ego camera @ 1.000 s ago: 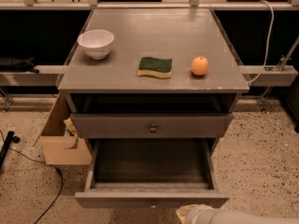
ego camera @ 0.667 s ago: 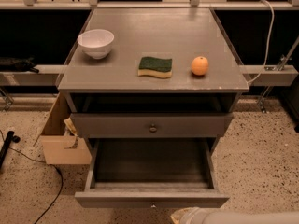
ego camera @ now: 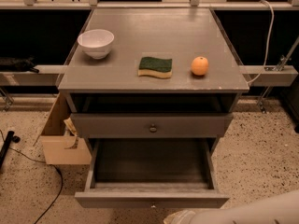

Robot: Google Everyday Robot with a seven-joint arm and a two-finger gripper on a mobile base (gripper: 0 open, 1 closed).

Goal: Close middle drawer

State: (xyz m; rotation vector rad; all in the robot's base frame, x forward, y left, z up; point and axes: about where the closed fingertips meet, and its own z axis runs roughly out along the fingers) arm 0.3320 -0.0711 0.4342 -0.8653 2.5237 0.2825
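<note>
The grey wooden cabinet stands in the middle of the view. Its middle drawer is pulled far out, showing a deep empty grey box behind its wide flat front. The upper drawer, with a round metal knob, sits nearly flush above it. The lowest drawer is hidden under the open one. My white arm comes in from the bottom right. My gripper is at the bottom edge, just in front of and below the middle drawer's front, mostly cut off by the frame.
On the cabinet top are a white bowl, a green and yellow sponge and an orange. An open cardboard box sits on the floor left of the cabinet, with a black cable near it. Dark shelving runs behind.
My arm has moved left along the bottom edge, bringing the gripper closer to the middle of the drawer front. The drawer has not moved.
</note>
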